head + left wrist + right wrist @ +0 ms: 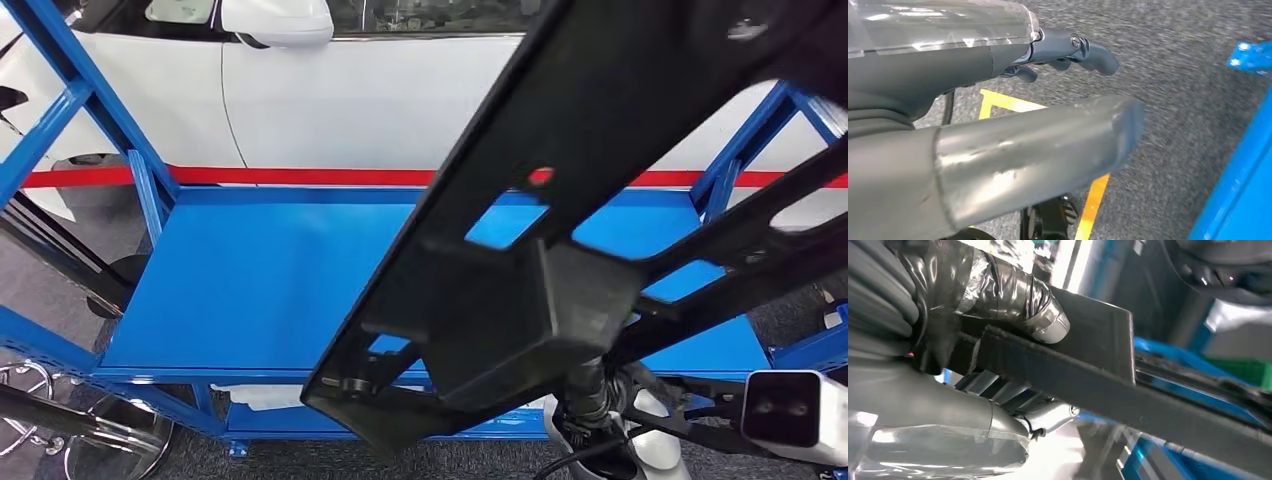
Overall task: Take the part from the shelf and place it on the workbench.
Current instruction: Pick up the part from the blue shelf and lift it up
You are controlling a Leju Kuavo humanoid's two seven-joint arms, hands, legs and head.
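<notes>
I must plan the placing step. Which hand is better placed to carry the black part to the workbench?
The right hand: its thumb and fingers already grip the black part, lifted above the blue shelf. The left hand holds nothing, above the grey floor.

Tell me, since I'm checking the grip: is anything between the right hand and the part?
Nothing visible. The right hand already grips the black part, its taped thumb pressed on the part's edge, lifted above the blue shelf.

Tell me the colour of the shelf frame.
Blue shelf frame; clearest in the head view.
</notes>
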